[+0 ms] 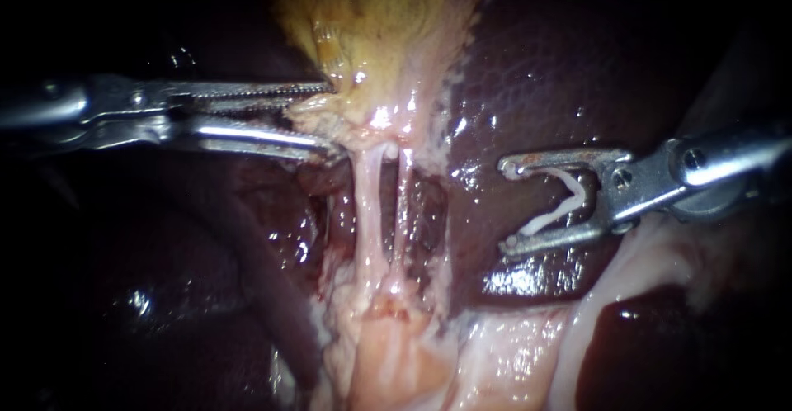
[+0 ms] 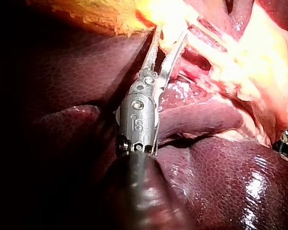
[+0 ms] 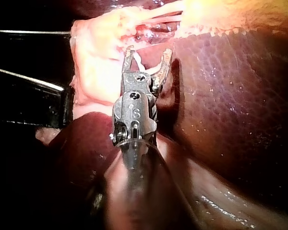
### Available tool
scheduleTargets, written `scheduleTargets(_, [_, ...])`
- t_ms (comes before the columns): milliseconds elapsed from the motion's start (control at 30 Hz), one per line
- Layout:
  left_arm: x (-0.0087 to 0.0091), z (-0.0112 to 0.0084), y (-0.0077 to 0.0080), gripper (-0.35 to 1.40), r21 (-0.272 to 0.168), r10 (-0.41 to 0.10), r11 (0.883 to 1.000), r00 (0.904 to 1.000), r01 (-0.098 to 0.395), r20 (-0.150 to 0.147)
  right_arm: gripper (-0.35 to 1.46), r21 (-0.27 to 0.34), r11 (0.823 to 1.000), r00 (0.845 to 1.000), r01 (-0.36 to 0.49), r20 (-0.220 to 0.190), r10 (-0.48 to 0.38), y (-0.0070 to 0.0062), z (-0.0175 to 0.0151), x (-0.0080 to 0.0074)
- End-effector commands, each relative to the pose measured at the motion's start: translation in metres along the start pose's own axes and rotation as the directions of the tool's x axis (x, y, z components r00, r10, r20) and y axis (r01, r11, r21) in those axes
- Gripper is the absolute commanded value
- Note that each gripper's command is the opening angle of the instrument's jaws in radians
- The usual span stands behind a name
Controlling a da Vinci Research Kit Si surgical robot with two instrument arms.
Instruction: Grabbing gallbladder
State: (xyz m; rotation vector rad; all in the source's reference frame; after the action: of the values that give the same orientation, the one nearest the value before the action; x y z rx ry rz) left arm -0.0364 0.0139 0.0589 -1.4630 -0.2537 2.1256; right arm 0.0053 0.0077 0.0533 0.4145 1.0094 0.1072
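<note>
1. Foreground: a pad of pale pink tissue (image 1: 388, 361) lies nearest the endoscope. Two thin tubes (image 1: 369, 205) rise from it side by side towards the gallbladder, stretched and bare. No clip sits on either tube.
2. Right instrument (image 1: 505, 207): it hangs over the liver (image 1: 577, 64), beside the tubes and apart from them. Its jaws stand wide but carry a white clip (image 1: 561, 205), one leg of the clip against each jaw. It takes no part in the grab at this moment.
3. Left instrument (image 1: 334, 120): its long toothed jaws reach the lower edge of the gallbladder (image 1: 379, 23), just above the point where the tubes join it. The jaws are apart, and a small lip of yellow-pink tissue lies between their tips. The left wrist view agrees: a V-shaped gap, with yellow tissue entering it at the tips only.
4. Gallbladder: it lies beyond the tubes as a yellowish mass against the dark liver. Its narrow lower end is level with the left instrument's tips.
5. Status, by judgement:
   - Done: the approach and the alignment on the gallbladder's lower edge.
   - Left: closing the jaws on that edge. No firm hold shows yet.
   - Note: the bite looks shallow. A deeper reach before closing would likely give a safer hold.
</note>
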Motion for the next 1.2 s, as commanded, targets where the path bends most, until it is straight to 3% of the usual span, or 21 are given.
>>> scheduleTargets(33, [-0.0001, -0.0001, -0.0001, 0.17, -0.002, 0.006, 1.000, 1.0000, -0.006, 0.001, 0.49, 0.000, 1.000, 1.000, 0.000, 0.000, 0.000, 0.0000, 0.0000, 0.0000])
scheduleTargets(133, [-0.0003, -0.0005, -0.0003, 0.10, -0.005, 0.012, 1.000, 0.9999, -0.012, 0.001, 0.49, 0.000, 1.000, 1.000, 0.000, 0.000, 0.000, 0.0000, 0.0000, 0.0000])
scheduleTargets(267, [-0.0004, -0.0009, -0.0004, -0.35, -0.007, 0.013, 1.000, 0.9999, -0.013, 0.001, 0.49, 0.000, 1.000, 1.000, 0.000, 0.000, 0.000, 0.0000, 0.0000, 0.0000])
scheduleTargets(533, [-0.0007, -0.0011, -0.0006, -0.35, -0.011, 0.020, 1.000, 0.9997, -0.020, 0.015, 0.49, 0.000, 1.000, 1.000, 0.000, 0.000, 0.000, 0.0000, 0.0001, 0.0001])
scheduleTargets(767, [-0.0003, -0.0021, -0.0001, -0.35, -0.013, -0.046, 0.999, 0.9984, 0.046, 0.034, 0.49, 0.000, 1.000, 1.000, 0.000, 0.000, 0.000, 0.0000, 0.0001, 0.0001])
scheduleTargets(1067, [0.0026, -0.0059, -0.0009, -0.35, -0.032, -0.085, 0.996, 0.9955, 0.087, 0.040, 0.49, 0.000, 1.000, 1.000, 0.000, 0.000, 0.000, 0.0000, 0.0001, 0.0000])
scheduleTargets(1200, [0.0045, -0.0077, -0.0011, -0.35, -0.021, -0.097, 0.995, 0.9950, 0.097, 0.024, 0.49, 0.000, 1.000, 1.000, 0.000, 0.000, 0.000, 0.0001, 0.0001, 0.0000])
